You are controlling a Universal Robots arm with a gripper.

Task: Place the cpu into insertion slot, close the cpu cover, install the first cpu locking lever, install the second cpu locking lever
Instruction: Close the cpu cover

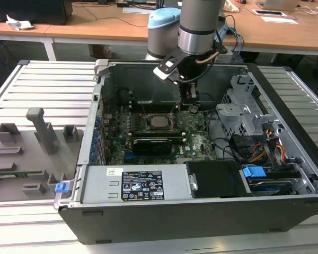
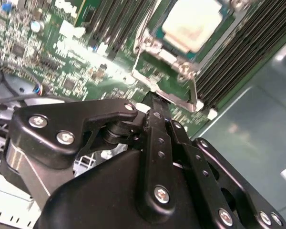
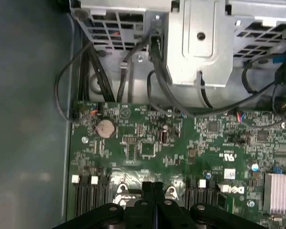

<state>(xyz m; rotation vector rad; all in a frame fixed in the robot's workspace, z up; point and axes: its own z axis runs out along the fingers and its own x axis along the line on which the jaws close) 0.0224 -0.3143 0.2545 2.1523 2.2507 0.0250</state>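
Silver chip [image 2: 193, 24] sits beside the open cover [image 2: 150, 47]; jaws, pressed together at its edge, may slip and gouge the board [image 2: 62, 57].

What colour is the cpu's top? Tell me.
Pale silver-grey cpu, best in the second wrist view.

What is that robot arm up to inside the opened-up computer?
A single robot arm is reaching down into an open computer case. The cpu already sits in its place on the green motherboard, and the metal cpu cover seems to stand open beside it. The gripper, fingers shut, has its tip right at the edge of that cover. Whether it actually touches the cover cannot be told.
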